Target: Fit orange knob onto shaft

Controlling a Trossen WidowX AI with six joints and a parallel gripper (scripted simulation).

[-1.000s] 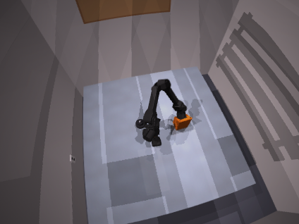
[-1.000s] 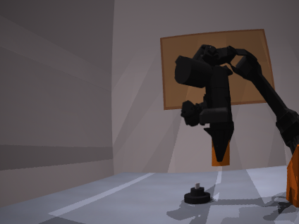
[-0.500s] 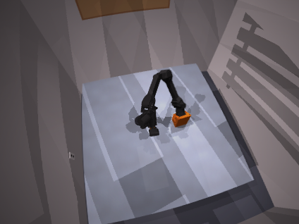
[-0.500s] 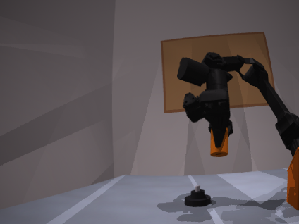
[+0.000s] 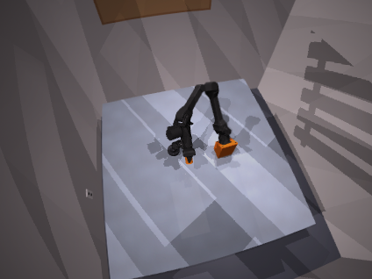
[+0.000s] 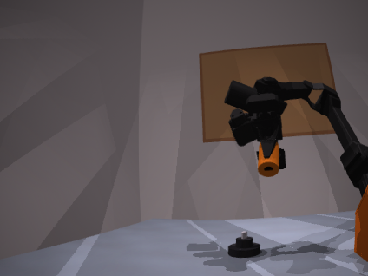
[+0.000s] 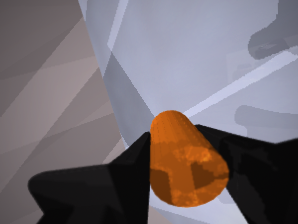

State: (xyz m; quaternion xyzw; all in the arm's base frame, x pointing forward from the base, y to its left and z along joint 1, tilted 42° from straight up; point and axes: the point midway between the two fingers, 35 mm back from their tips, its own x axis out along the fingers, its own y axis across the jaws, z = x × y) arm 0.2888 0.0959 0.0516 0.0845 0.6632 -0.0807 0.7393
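The orange knob (image 5: 186,160) (image 6: 268,161) (image 7: 185,165) is held in the air between the fingers of my gripper (image 5: 189,158) (image 6: 272,154) (image 7: 171,132), which is shut on it. The exterior view shows the knob nearly upright, its underside tilted toward that camera with a dark hole in it. I cannot clearly tell the direction of the hole's flat side. The black round pedestal (image 5: 173,151) (image 6: 244,250) stands on the table with its silver shaft (image 6: 244,234) bare. In the exterior view the knob is well above and right of the shaft. The shaft's flat side is too small to make out.
The arm's orange base block (image 5: 225,149) (image 6: 362,230) stands on the pale table (image 5: 145,246) (image 6: 143,256), to the right of the pedestal in the top and exterior views. A brown board (image 5: 153,10) hangs on the wall behind. Dark arm shadows lie around the pedestal.
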